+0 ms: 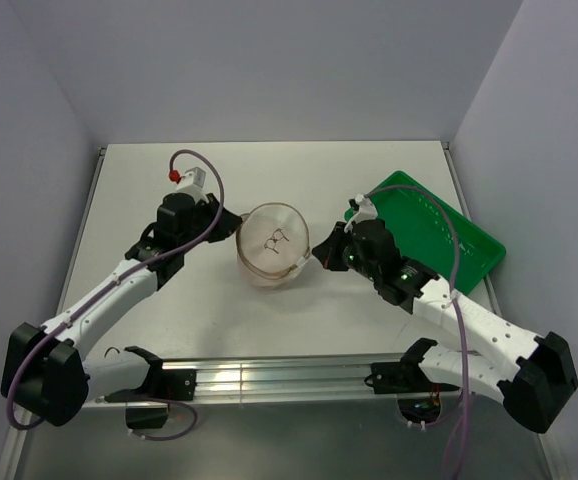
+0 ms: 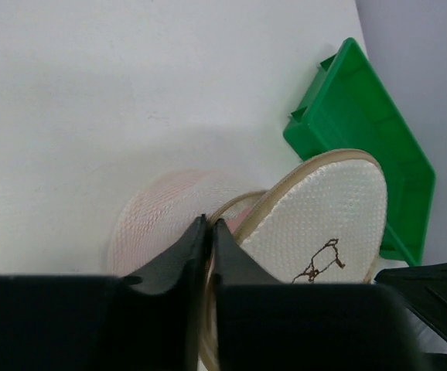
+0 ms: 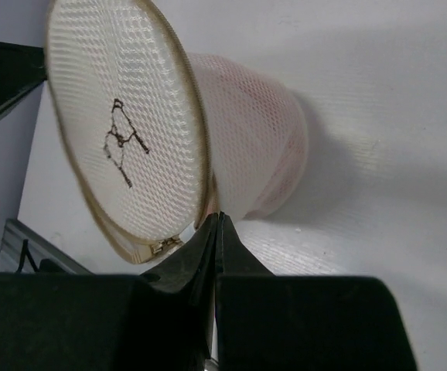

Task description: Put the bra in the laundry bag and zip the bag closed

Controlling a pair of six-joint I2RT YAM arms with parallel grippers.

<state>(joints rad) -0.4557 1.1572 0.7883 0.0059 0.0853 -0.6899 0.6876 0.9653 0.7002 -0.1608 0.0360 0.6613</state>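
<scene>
**A:** Pink shows through the netting. Is the soft pale pink fabric bra (image 2: pixel 154 220) in already?

**B:** It looks so. It lies inside the round translucent mesh laundry bag (image 1: pixel 272 243), which sits at mid-table with the green rectangular plastic tray (image 1: pixel 449 235) at its three o'clock.

**A:** And the arms?

**B:** The left gripper (image 1: pixel 235 224) is pinched together on the bag's pale rim at nine o'clock. The right gripper (image 1: pixel 321 256) is clamped on the rim at four o'clock, close by what seems a small zip pull (image 3: pixel 162 246). Whether it has the pull itself I cannot tell.

**A:** So, zipping?

**B:** I judge so. The marked disc stands off the body on one side, so the seam looks open. Next, one gripper must hold the rim steady while the other draws the pull round the circle.
</scene>
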